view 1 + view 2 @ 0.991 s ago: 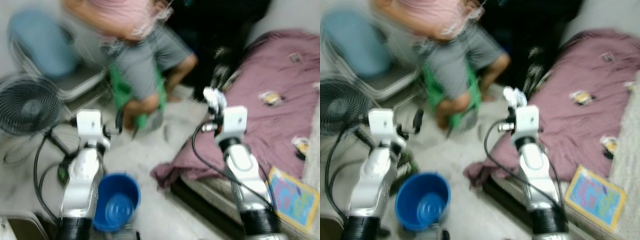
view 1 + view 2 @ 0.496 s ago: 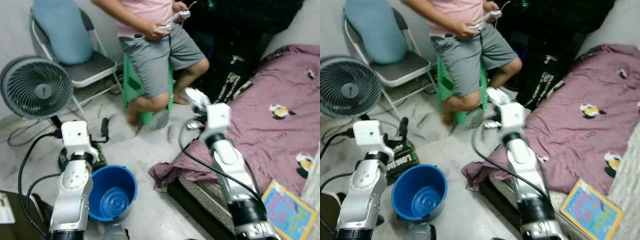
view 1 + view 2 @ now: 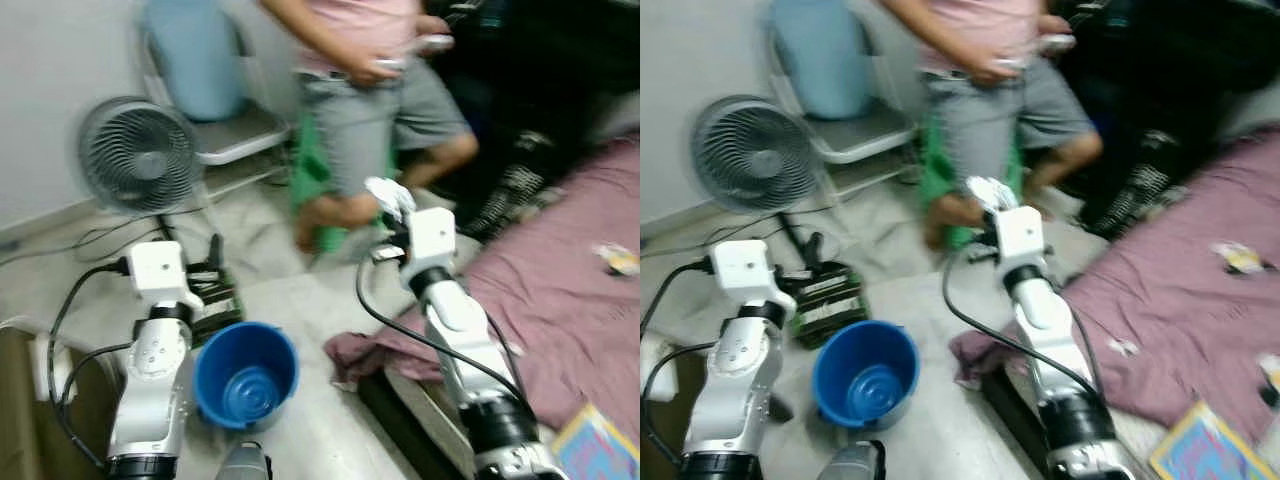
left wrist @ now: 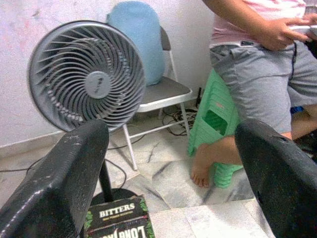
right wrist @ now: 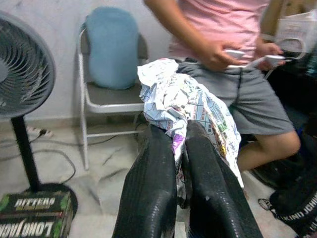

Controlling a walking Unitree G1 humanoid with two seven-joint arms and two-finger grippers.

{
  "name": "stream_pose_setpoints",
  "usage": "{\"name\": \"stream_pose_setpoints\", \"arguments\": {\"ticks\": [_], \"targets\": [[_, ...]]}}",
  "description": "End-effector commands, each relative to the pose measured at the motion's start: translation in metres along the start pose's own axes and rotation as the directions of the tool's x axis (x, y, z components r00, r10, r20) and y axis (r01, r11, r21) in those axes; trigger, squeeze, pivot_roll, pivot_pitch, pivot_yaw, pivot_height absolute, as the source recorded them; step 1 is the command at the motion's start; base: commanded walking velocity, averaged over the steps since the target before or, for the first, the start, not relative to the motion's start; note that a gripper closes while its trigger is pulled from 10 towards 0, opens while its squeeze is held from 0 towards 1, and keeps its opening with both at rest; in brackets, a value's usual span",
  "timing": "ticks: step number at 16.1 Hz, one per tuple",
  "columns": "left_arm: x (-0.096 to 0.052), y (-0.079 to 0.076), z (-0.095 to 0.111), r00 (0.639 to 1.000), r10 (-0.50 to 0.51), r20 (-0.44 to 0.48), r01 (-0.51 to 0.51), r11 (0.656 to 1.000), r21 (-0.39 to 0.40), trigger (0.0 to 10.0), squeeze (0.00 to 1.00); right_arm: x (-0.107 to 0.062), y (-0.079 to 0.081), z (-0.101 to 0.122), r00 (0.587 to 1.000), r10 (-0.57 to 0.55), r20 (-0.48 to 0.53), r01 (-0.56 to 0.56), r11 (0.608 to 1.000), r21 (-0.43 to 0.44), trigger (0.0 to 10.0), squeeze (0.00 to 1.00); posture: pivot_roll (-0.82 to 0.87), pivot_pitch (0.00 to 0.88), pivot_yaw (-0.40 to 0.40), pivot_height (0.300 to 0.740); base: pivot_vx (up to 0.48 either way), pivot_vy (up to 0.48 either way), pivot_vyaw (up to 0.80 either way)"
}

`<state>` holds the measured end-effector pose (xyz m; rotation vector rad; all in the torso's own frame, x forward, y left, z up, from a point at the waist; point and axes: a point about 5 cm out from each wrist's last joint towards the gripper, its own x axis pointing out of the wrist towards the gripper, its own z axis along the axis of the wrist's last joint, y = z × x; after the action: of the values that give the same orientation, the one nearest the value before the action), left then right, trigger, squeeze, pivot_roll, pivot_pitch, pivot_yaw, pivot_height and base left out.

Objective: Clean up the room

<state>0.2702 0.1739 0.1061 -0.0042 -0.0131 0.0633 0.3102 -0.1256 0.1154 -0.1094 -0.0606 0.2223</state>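
Camera has swung left; scene things unmoved. Right claw (image 5: 179, 163) stays clenched on crumpled paper (image 5: 183, 101), held aloft. Blue bucket (image 3: 245, 372) below and leftward, likely drop-off. Left claw (image 4: 171, 173) released, idle.

A dark green box (image 4: 120, 223) lies on the floor by the foot of the fan (image 4: 87, 78). On its top, white letters say "BITTERS". Below that, bigger letters stand upside down and read "LONG JACK" in the left wrist view. A black bag (image 5: 300, 208) at the floor's edge has white letters that look like "JOHN". The crumpled paper (image 5: 184, 110) has small colourful print, too tiny to read.
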Motion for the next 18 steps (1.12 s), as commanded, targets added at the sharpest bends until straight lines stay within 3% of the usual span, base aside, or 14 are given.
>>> {"name": "stream_pose_setpoints", "arguments": {"ticks": [1,14,18], "targets": [[0.005,0.000,0.003,1.000,-0.008,0.007,0.008,1.000,0.008,10.0,0.00,0.003,0.000,0.007,0.999,-0.006,0.033,0.006,1.000,0.010,10.0,0.00,-0.03,0.000,-0.018,0.740,0.000,0.000,0.80],[0.013,-0.010,0.006,0.998,-0.061,0.019,0.061,0.998,-0.010,10.0,0.00,0.001,-0.002,0.008,0.999,-0.015,0.036,0.015,1.000,0.012,10.0,0.00,-0.05,0.000,-0.005,0.740,0.000,0.000,0.80],[0.012,-0.015,0.008,0.993,-0.117,0.034,0.118,0.992,-0.036,10.0,0.00,0.000,-0.002,0.007,0.999,-0.022,0.033,0.021,1.000,0.016,10.0,0.00,-0.05,0.000,-0.002,0.740,0.000,0.000,0.13]]}}
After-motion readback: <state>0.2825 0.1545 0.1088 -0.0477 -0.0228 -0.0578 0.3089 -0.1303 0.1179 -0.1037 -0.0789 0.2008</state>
